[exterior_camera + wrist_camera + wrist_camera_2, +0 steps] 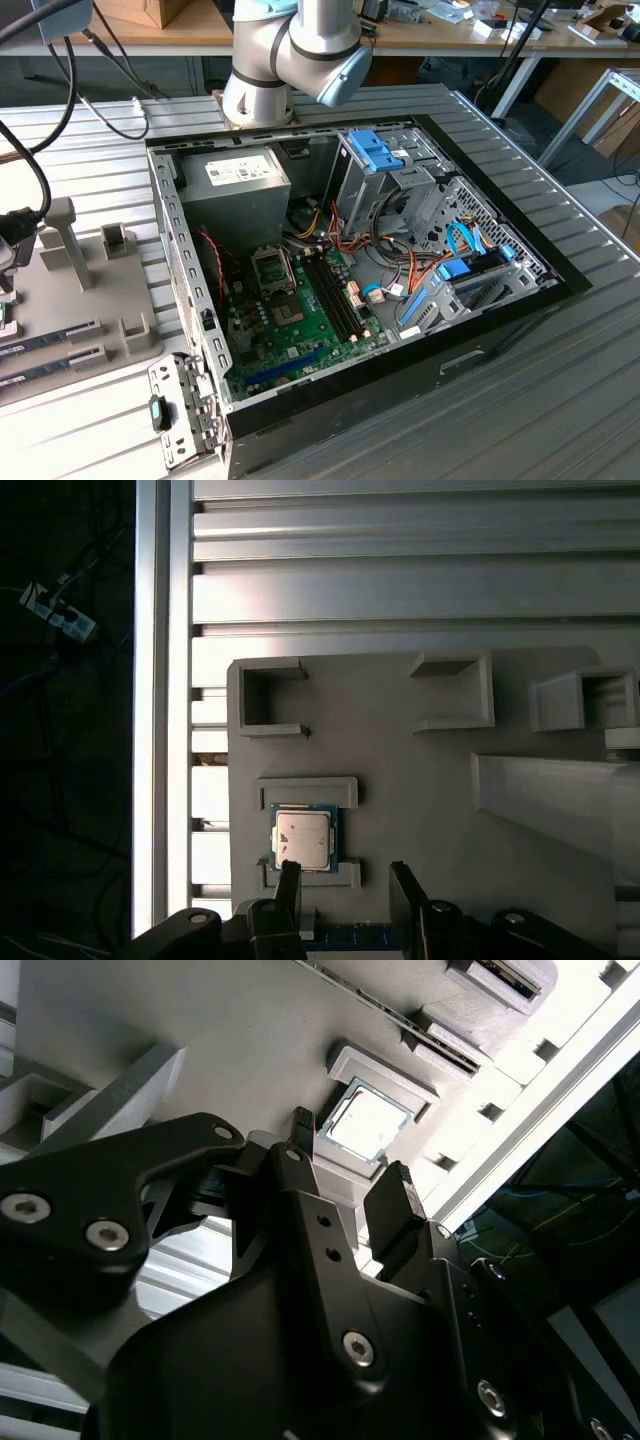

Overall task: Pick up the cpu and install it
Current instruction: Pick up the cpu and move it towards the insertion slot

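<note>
The black two-fingered end effector [345, 880] hangs low over a grey moulded fixture plate [430, 800]. Its fingers [288, 878] are spread, with nothing between them. The cpu [305, 838], a small flat near-square chip with a silver-grey metal top and a thin green rim, lies flat in its nest on that plate, just ahead of the fingertips.

In the first wrist view the chip is not centred on the gap. It sits straight off one fingertip, with the other fingertip well off to the side. To my eye the gap has to come sideways toward the chip as well as forward. The chip is too nearly square for its long axis to matter, and its edges look square to the line between the fingers.

Two raised grey lips [308, 792] bracket the chip on its far and near edges. The near lip lies between the fingertips and the chip, so I judge it the likeliest snag. The other two sides look free. The plate rests on a ribbed aluminium counter [400, 580].

In the exterior view an open black computer case [185, 250] takes up the middle of the frame. The square black-framed socket [272, 268] on its green motherboard [300, 315] sits left of centre.
</note>
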{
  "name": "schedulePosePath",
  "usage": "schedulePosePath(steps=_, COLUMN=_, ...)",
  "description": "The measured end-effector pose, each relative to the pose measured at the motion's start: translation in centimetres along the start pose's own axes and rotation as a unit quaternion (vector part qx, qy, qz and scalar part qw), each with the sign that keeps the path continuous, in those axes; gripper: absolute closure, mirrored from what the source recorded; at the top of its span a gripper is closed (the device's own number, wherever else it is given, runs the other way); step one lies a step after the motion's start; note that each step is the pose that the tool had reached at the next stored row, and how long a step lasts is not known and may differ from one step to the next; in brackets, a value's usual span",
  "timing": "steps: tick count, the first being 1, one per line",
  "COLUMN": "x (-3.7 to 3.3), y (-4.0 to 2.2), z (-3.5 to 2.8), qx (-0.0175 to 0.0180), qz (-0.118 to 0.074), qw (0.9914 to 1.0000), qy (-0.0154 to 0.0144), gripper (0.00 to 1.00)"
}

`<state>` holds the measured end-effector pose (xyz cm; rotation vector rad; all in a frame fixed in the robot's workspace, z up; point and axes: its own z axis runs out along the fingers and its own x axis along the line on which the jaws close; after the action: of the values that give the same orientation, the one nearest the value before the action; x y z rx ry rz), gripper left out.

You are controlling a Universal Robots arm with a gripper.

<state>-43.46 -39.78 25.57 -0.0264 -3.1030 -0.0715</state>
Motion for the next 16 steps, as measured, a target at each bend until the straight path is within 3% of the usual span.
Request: schedulePosePath(steps=16, x=0.10, y=-0.04, z=0.75, qx=0.0000, qz=0.000, qw=1.00000, qy=0.0000, gripper=0.52)
